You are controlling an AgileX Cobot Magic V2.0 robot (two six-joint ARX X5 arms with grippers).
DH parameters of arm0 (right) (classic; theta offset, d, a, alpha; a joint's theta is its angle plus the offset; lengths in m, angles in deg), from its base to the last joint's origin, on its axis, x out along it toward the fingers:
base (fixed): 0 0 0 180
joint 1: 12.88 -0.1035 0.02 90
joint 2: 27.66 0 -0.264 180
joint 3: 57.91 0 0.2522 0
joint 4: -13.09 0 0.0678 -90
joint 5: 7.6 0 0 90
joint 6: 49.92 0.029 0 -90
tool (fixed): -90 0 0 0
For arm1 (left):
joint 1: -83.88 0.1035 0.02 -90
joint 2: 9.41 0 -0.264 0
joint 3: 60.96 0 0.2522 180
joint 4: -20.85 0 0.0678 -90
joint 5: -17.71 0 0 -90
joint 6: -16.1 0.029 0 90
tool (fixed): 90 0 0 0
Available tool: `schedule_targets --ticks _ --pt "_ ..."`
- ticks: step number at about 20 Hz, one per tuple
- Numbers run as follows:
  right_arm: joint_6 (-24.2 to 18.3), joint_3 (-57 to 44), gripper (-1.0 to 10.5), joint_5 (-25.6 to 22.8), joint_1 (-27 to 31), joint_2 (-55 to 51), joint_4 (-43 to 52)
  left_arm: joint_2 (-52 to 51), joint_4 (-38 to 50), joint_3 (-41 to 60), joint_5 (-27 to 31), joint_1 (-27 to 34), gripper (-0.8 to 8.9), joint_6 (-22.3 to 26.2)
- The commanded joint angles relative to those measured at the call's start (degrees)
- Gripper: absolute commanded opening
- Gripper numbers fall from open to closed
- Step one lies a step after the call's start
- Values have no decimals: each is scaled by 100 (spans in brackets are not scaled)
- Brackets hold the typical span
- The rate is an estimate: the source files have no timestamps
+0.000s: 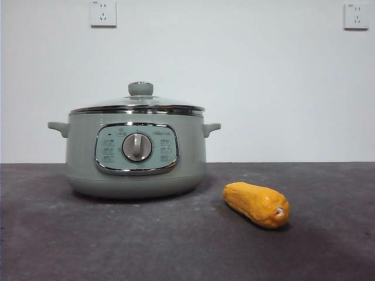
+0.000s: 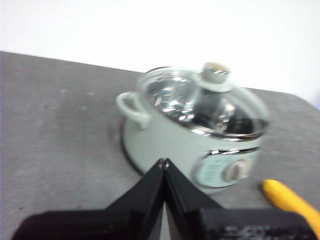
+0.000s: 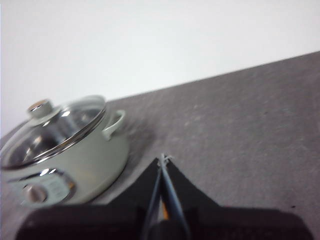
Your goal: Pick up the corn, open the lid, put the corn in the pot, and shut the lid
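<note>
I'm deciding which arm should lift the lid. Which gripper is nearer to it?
Left, as far as the wrist views show. The left gripper faces the lid, with the pot right before it. The right gripper sits off beside the pot's handle, mostly facing bare table.

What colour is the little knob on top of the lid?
Sage green, matching the pot. The knob on the lid shows best in the front view.

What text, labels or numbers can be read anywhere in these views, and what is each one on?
None is legible.
Sage-green electric pot, chrome-framed control panel: small icons and labels around the silver dial, too small to read.
Two white wall sockets: tiny marks at top, unreadable.
Wrist views: panel blurred.
</note>
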Motion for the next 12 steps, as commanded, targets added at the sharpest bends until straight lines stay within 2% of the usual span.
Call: schedule_targets --ticks 1,7,12 --pt "-597 726 -11 184 0 470 -634 254 -382 -487 -227 -9 -7 79" --pt "-1443 2157 -11 496 0 1480 -2127 990 -1377 -1556 -686 -15 -7 597" --pt "-1827 3150 -11 619 -4 2157 -3285 1576 -2057 -2354 -1036 -81 -7 866"
